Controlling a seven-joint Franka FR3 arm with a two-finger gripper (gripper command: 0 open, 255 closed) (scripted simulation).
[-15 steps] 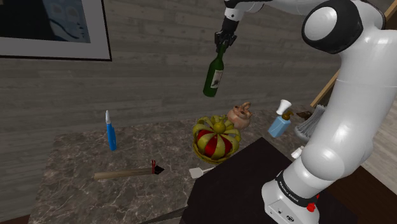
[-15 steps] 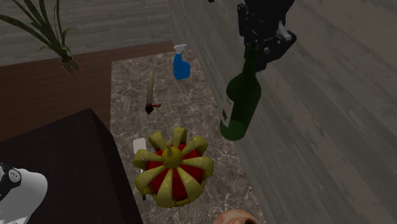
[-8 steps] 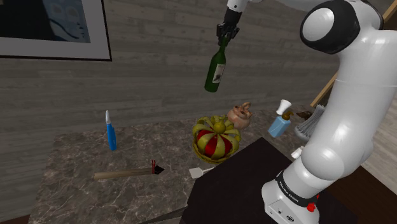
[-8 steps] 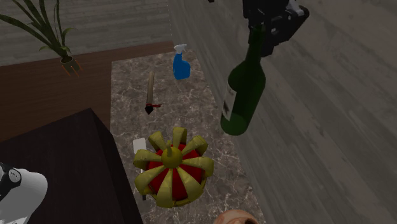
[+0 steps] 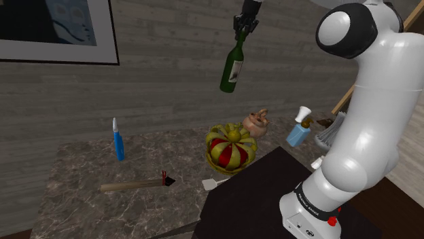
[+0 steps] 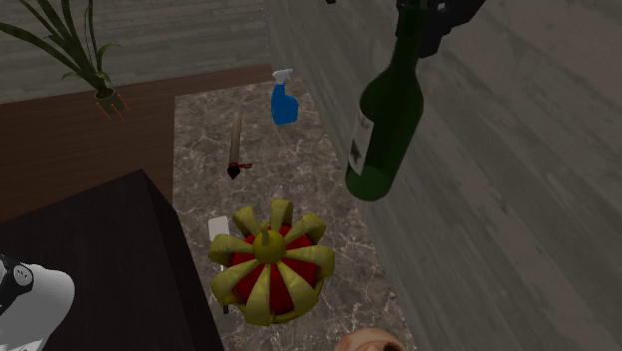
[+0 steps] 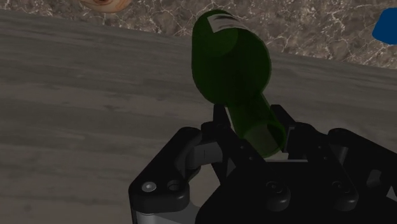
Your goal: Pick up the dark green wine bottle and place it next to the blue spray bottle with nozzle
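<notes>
- Marbled surface (image 5: 75, 183) below; bottle (image 5: 232, 68) hangs high by the wall, tilted, above ornament (image 5: 231, 149).
- Claw (image 5: 244, 28) clamped on its neck.
- Risk: neck-only grip, so bottle could swing, slip, or topple beside spray (image 5: 119, 139).

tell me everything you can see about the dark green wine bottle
The wine bottle is dark green, glassy and slightly see-through. It has a long neck, rounded shoulders and a white label with dark print on its body. The black jaws are shut on its neck, so it hangs in the air, tilted, with its base lowest. It is well above the marbled counter, close to the plank wall, and seems to touch nothing but the jaws.
</notes>
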